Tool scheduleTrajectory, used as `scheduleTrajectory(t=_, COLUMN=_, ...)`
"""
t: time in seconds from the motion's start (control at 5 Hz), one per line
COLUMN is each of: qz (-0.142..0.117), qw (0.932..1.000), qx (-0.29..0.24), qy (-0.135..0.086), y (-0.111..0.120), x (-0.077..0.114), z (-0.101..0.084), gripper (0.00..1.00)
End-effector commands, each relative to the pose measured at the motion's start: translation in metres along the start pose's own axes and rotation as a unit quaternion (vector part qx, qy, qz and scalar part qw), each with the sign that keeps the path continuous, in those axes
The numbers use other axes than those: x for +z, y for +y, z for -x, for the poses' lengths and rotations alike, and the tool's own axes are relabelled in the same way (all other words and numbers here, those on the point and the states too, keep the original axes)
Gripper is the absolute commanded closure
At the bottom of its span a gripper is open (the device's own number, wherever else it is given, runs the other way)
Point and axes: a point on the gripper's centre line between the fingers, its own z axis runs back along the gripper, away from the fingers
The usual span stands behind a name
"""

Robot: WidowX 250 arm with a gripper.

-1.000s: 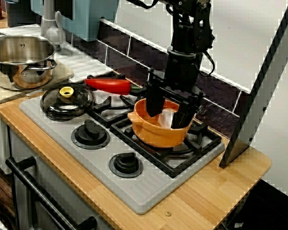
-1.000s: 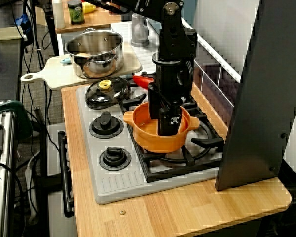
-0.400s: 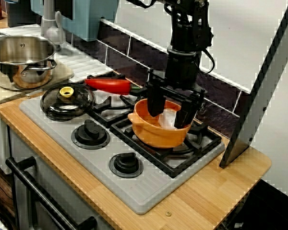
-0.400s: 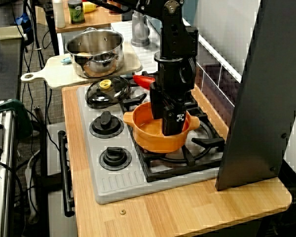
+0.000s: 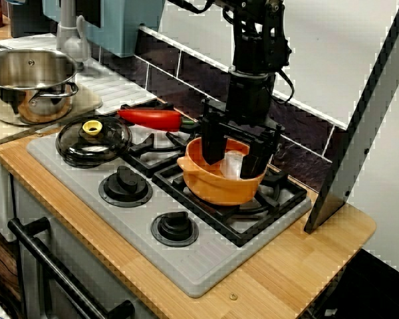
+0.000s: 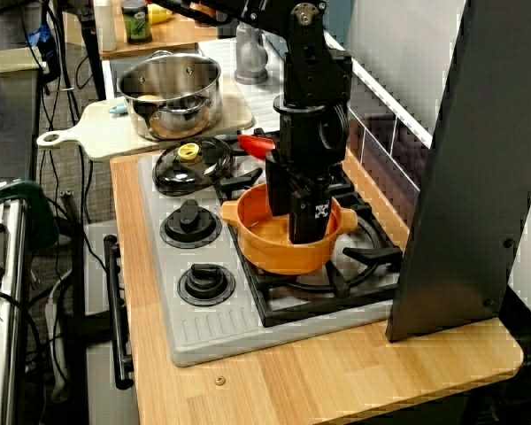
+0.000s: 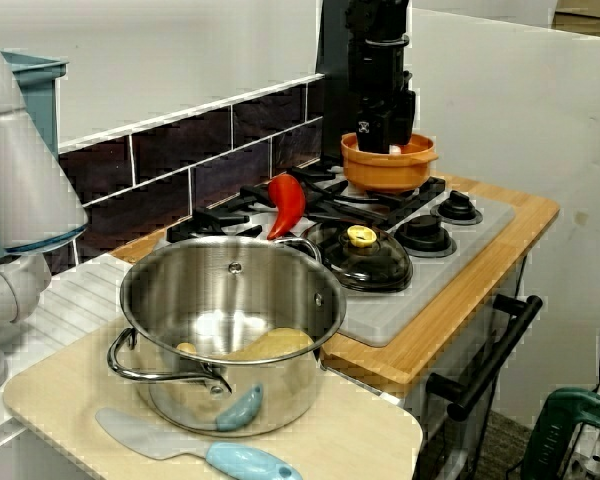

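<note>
An orange pot stands on the front right burner of the toy stove. My black gripper reaches straight down into it. Its fingers stand apart on either side of a pale, whitish object inside the pot, and the gripper looks open. I cannot make out whether the pads touch the object. In the side view and in the view from behind the steel pot, the gripper hides the object.
A glass lid with a yellow knob lies beside the left burner, with a red pepper behind it. A steel pot sits on a cutting board to the left. A dark slanted panel stands at the right.
The arm has shifted very slightly over the pot. The gripper stays down inside it with its fingers still apart, and the pot has not moved.
</note>
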Motion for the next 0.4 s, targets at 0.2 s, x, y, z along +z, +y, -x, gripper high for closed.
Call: scheduleTrajectory(t=0.2, qz=0.051, qw=0.9934, qx=0.101, qy=-0.022, y=0.0072, x=0.0123, z=-0.0067, gripper=0.0)
